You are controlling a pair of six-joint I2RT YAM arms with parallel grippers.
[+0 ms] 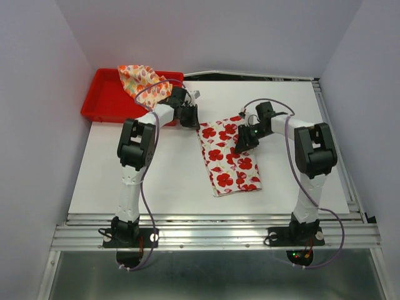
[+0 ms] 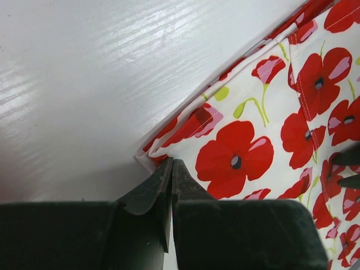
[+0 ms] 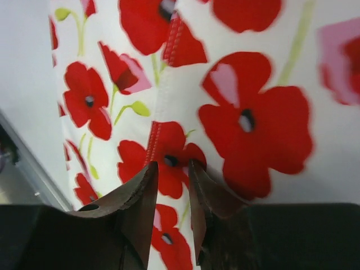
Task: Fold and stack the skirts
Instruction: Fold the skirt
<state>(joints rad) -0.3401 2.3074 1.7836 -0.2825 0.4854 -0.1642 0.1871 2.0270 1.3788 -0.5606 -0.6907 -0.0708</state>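
Note:
The white skirt with big red flowers lies folded in a long strip on the table's middle. My left gripper is at its far left corner. In the left wrist view the jaws are pressed together right on that corner of the skirt, where the hem bunches a little. My right gripper hangs over the strip's right side. Its fingers stand a small way apart just above the skirt, with nothing between them. The cream skirt with small orange and red marks lies crumpled in the tray.
A red plastic tray sits at the table's far left corner, partly off the white board. A metal rail runs along the right edge. Grey walls close in on both sides.

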